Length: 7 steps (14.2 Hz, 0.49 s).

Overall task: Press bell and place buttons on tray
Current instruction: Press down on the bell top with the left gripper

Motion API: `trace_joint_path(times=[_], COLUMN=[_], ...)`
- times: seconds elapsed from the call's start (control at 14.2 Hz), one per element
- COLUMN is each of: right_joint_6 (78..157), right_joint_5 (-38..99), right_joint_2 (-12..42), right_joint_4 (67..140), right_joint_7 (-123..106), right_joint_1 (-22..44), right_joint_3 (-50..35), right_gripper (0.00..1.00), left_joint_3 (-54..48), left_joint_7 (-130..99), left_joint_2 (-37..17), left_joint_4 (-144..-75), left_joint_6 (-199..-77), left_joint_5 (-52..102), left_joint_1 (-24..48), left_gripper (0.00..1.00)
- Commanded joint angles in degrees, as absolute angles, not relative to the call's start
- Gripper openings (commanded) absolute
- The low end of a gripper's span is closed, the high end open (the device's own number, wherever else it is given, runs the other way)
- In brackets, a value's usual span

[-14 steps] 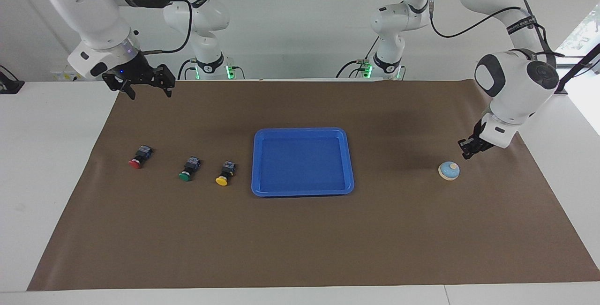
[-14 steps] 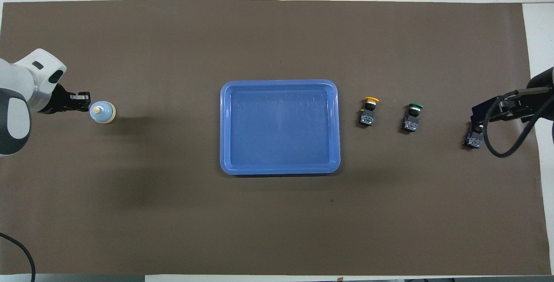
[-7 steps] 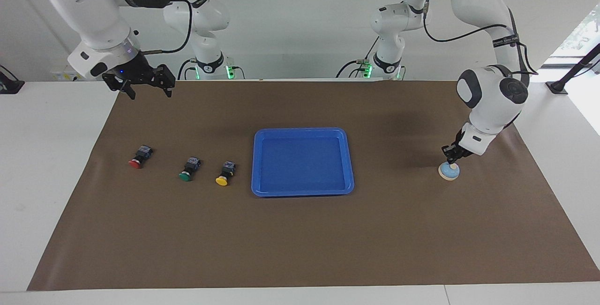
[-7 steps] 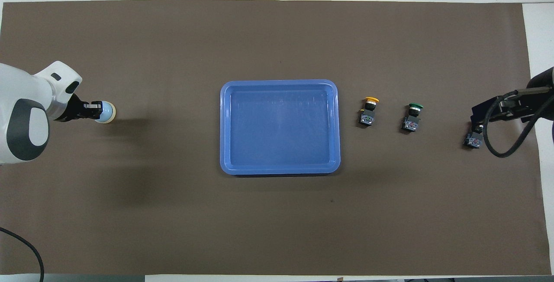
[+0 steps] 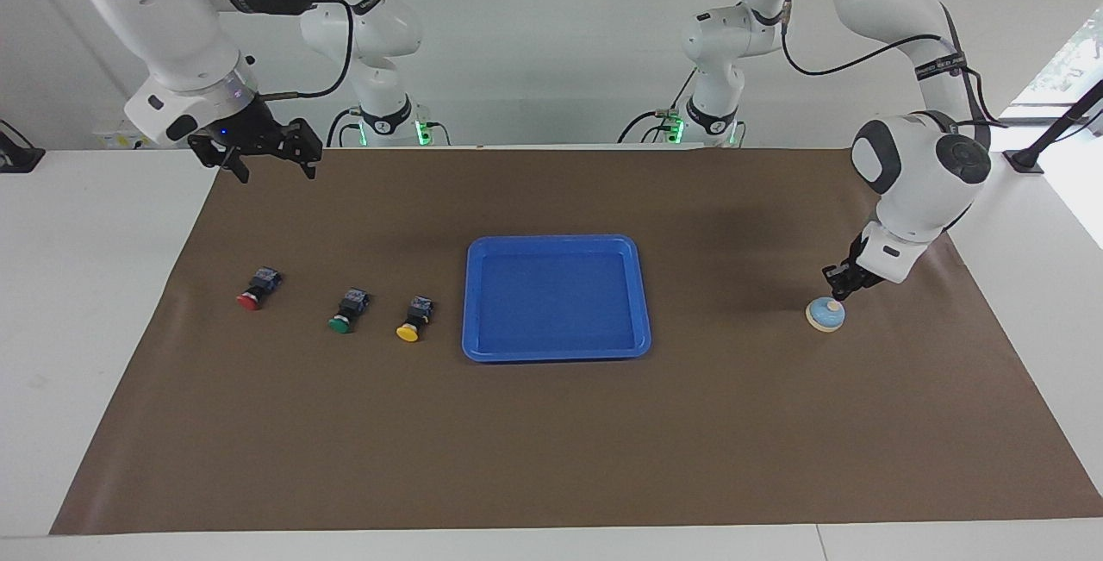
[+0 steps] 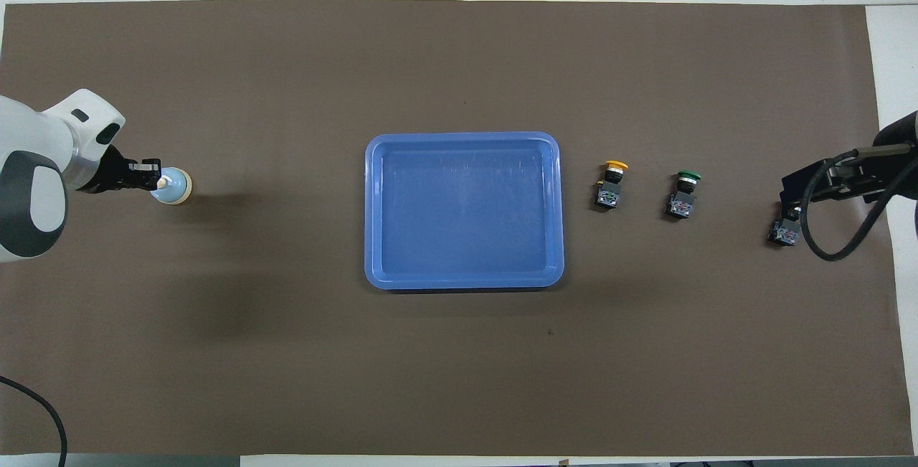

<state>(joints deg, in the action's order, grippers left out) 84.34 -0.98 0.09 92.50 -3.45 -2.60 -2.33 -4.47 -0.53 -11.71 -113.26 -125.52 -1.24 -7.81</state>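
The light-blue bell (image 5: 825, 314) (image 6: 172, 187) sits on the mat at the left arm's end. My left gripper (image 5: 837, 289) (image 6: 152, 174) is shut and hangs just above the bell's cream knob, a little off it. The red button (image 5: 256, 287), green button (image 5: 347, 311) and yellow button (image 5: 415, 318) lie in a row toward the right arm's end, beside the blue tray (image 5: 556, 352) (image 6: 463, 138). Nothing is in the tray. My right gripper (image 5: 276, 171) (image 6: 803, 189) waits open in the air over the mat's edge, holding nothing.
A brown mat (image 5: 551, 440) covers most of the white table. In the overhead view the right gripper and its cable hide the red button's cap, so only its body (image 6: 784, 232) shows.
The left gripper came down onto the bell half a second ago and has since lifted slightly off it. The right arm, the buttons and the tray have not moved.
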Motion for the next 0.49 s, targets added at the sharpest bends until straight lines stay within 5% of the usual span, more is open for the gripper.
trace_joint_path(times=[0.0,0.42], right_joint_6=[84.2,84.2], right_joint_5=[-0.7,-0.7], right_joint_2=[-0.4,-0.4], right_joint_4=[92.9,92.8], right_joint_7=[-4.6,-4.6], right_joint_1=[-3.9,-3.9], right_joint_3=[-3.3,-3.3], right_gripper=[1.0,1.0], left_joint_3=[-4.2,-4.3], left_joint_7=[0.4,0.4], left_joint_2=[-11.8,-16.0], left_joint_4=[-113.9,-115.3], left_joint_6=[-126.7,-130.3], left_joint_5=[-1.1,-1.1], left_joint_1=[-7.6,-7.6], left_gripper=[0.0,0.0])
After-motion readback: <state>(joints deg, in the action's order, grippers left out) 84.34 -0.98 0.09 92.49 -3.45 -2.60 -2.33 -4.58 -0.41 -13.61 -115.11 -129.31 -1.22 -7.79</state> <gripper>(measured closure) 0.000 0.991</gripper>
